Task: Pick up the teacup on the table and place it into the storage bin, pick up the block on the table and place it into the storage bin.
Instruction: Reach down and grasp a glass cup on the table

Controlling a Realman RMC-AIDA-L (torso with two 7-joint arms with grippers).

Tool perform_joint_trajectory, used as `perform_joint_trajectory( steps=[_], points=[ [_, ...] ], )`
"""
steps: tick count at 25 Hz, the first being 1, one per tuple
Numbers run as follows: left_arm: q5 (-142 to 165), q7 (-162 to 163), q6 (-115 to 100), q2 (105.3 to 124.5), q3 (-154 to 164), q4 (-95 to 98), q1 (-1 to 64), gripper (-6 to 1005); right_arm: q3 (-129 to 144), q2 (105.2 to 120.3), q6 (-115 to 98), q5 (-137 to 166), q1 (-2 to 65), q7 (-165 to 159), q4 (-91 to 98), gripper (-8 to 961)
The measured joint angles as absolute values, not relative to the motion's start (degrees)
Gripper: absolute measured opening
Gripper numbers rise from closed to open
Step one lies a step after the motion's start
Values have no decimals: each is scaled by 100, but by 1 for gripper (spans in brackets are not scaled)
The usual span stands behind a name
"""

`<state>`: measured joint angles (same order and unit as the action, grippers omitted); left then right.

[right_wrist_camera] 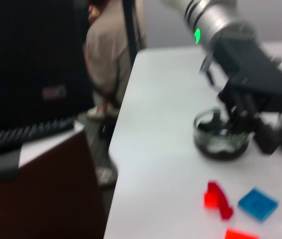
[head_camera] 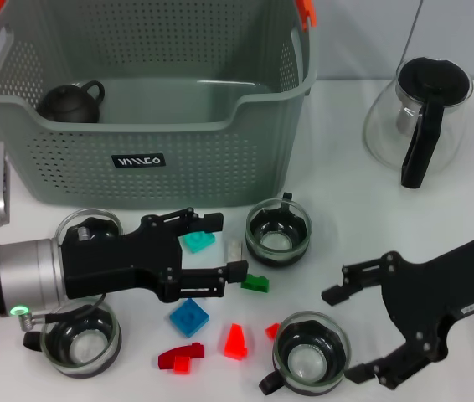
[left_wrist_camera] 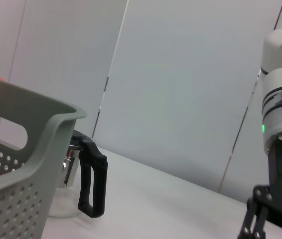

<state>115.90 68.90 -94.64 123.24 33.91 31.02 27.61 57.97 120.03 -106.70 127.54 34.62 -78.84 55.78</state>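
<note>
The grey-green storage bin (head_camera: 149,155) stands at the back, and its corner (left_wrist_camera: 26,149) fills one side of the left wrist view. Three glass teacups show fully: one (head_camera: 278,233) near the bin's front right corner, one (head_camera: 311,352) at the front, one (head_camera: 80,339) at the front left. Small blocks lie between them: teal (head_camera: 197,241), green (head_camera: 255,283), blue (head_camera: 188,318), and red ones (head_camera: 181,358) (head_camera: 235,342). My left gripper (head_camera: 224,249) is open over the teal block, holding nothing. My right gripper (head_camera: 347,335) is open just right of the front teacup.
A dark teapot (head_camera: 69,102) sits inside the bin. A glass teapot with a black handle (head_camera: 421,117) stands at the back right. Another teacup (head_camera: 90,222) is partly hidden behind my left arm. In the right wrist view, the table edge (right_wrist_camera: 123,149) drops off beside a monitor and a person.
</note>
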Motion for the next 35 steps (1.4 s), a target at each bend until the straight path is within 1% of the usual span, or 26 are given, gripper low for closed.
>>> perform_joint_trajectory(
  steps=[6,15,25,35],
  points=[
    [11498,6890,-9165,12398,3375,3013,2745,876,6476,12021,-10589,13159,3709,-8198,5756,938],
    [11369,6882,-9144,12410,3369,2944,2729,876,7657,12034,-10143,13301,4008,-8394,5785,936],
    [11293,6852,-9145,12410,3331,2944,2715,875,8874,12086,-9583,13312,4165,-8791,5792,933],
    [11293,6834,-9123,12410,3331,2944,2670,876,9758,12093,-8979,13321,4179,-9197,5890,931]
  ],
)
